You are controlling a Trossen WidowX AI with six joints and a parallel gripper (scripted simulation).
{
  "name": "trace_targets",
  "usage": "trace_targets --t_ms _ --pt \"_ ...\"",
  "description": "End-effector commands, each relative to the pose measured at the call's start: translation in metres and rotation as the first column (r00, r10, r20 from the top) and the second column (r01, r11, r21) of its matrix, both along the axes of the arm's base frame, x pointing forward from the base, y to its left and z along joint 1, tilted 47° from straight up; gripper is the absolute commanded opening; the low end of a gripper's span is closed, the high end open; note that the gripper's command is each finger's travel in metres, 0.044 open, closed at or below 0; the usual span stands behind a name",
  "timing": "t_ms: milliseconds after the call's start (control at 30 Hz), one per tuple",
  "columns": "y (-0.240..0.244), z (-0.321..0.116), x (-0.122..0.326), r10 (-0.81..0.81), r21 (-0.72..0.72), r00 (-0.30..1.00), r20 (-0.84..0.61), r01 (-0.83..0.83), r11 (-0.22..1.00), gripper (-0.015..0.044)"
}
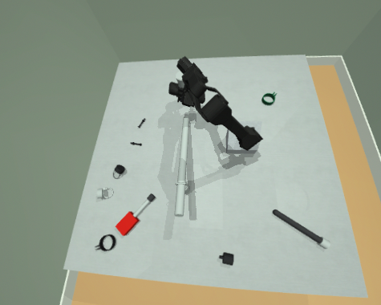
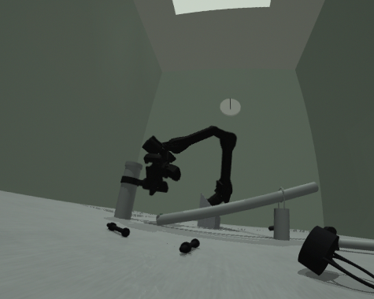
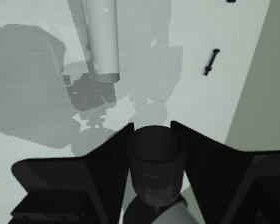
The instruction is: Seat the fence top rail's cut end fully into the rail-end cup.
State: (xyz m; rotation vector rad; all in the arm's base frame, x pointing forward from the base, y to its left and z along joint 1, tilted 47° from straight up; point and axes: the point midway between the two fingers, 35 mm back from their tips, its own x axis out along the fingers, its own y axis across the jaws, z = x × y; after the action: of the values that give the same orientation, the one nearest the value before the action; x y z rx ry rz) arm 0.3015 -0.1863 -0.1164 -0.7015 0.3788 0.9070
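The black parallel-jaw gripper [image 1: 188, 103] [image 2: 154, 188] [image 3: 152, 125] grasps the dark, open-mouthed, round rail-end cup [image 3: 157, 172], a finger on either side of it. The landmark is the big grey cylindrical post [image 2: 126, 198]. The black brace band [image 2: 130, 180] wraps the post's upper part, just below its grey cap [image 2: 133, 164], and the gripper is beside the post at about the band's height.

The long pale-grey round top rail [image 1: 183, 160] [image 2: 224, 210] [image 3: 105, 40] slants down toward the post; its low end is near the post's foot, apart from it and below the band. That end is outside the cup and apart from the gripper. Farther from the post, the rail passes through the thin metal loop cap [image 1: 186, 184] [image 2: 283, 198] above a short grey cylindrical post [image 2: 281, 224], and its raised end extends beyond the loop.

Two small black bolts [image 1: 141, 123] [image 2: 118, 229] lie on the pale-grey tabletop [image 1: 244, 193] [image 2: 105, 267] [image 3: 201, 100], nearer the big post than the red block-shaped object [image 1: 127, 223] is.
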Motion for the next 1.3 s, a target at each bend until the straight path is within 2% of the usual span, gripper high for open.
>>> trace_targets --t_ms 0,100,433,667,900,1067,1133,1267 --pt "0.0 0.0 0.0 0.0 0.0 1.0 0.0 0.0 1.0 0.0" --pt "0.0 0.0 0.0 0.0 0.0 1.0 0.0 0.0 1.0 0.0" --pt "0.0 0.001 0.0 0.0 0.0 1.0 0.0 0.0 1.0 0.0263" --pt "-0.001 0.023 0.0 -0.003 0.0 1.0 -0.002 0.002 1.0 0.044" --pt "-0.001 0.053 -0.002 -0.005 0.0 1.0 -0.005 0.005 1.0 0.044" --pt "-0.002 0.052 -0.001 -0.015 0.007 1.0 -0.008 0.015 1.0 0.044" --pt "-0.003 0.064 -0.001 -0.084 0.07 0.993 -0.086 0.09 0.993 0.044" --pt "-0.002 0.1 -0.003 -0.258 0.219 0.904 -0.34 0.343 0.913 0.044"
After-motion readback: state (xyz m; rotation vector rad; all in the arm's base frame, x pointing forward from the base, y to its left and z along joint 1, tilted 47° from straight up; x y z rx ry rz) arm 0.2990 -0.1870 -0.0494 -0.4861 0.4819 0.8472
